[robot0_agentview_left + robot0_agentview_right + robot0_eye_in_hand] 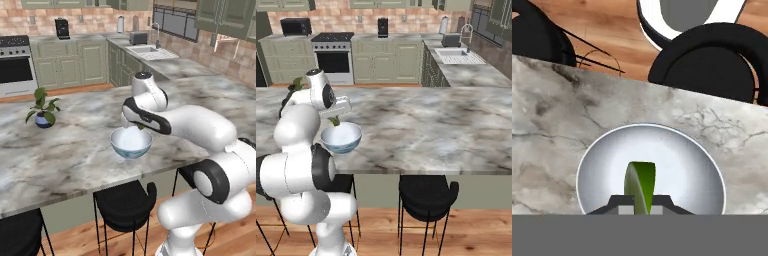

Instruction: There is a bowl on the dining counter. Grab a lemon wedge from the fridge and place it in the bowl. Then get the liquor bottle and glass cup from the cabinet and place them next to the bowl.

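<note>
**Lemon wedge held over the bowl at the dining tabletop**

Nearest the robot, black stools (125,202) stand on the wooden floor under the overhang of the marble tabletop (60,155). On the tabletop near its front edge sits the bowl (131,142), pale blue outside and white inside. The arm bends over it, with the gripper (641,202) directly above the bowl's open mouth. The jaws are closed tight on the lemon wedge (640,186), a green-skinned slice that stands upright between the fingertips; in the hand view it hangs over the inside of the bowl, on the side nearest the camera. The wedge does not touch the bowl's floor.

Further back and to the left on the same tabletop is a small potted plant (44,110), well apart from the bowl. Beyond the tabletop, against the brick wall, stand the oven (15,67), green cabinets (75,62), a sink (147,51) and a toaster (138,38).
</note>
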Controlling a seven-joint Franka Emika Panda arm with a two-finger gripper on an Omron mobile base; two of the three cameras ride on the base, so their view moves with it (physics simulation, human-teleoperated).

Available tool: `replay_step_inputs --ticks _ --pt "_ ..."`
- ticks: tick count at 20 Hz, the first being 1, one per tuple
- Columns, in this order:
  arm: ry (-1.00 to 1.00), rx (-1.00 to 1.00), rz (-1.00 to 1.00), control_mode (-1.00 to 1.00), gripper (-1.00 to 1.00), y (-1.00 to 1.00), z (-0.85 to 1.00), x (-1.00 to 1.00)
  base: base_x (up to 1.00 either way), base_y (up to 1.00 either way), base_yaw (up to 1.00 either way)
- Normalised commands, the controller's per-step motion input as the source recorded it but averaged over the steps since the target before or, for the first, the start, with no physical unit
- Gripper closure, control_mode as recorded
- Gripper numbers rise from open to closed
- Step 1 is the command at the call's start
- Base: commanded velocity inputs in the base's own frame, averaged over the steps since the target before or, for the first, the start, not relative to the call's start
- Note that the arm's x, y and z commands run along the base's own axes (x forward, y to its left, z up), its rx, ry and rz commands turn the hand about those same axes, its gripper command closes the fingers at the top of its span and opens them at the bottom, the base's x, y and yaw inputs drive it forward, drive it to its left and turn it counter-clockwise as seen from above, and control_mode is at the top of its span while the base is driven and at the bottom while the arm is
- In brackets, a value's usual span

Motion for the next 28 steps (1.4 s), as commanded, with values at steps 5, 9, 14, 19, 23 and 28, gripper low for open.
replay_step_inputs --ticks 5,9,14,19,23,28 --pt "0.12 0.00 0.05 -1.00 1.00 0.00 -0.59 0.51 0.00 0.00 0.00" --pt "0.09 0.00 0.08 -1.00 1.00 0.00 -0.52 0.35 0.00 0.00 0.00" --pt "0.01 0.00 0.12 -1.00 1.00 0.00 -0.53 0.03 0.00 0.00 0.00" --pt "0.01 0.00 0.10 -1.00 1.00 0.02 -0.58 0.03 0.00 0.00 0.00" --pt "0.00 0.00 0.11 -1.00 1.00 0.02 -0.40 0.28 0.00 0.00 0.00" --pt "0.00 0.00 0.14 -1.00 1.00 0.13 -0.28 0.31 0.00 0.00 0.00"
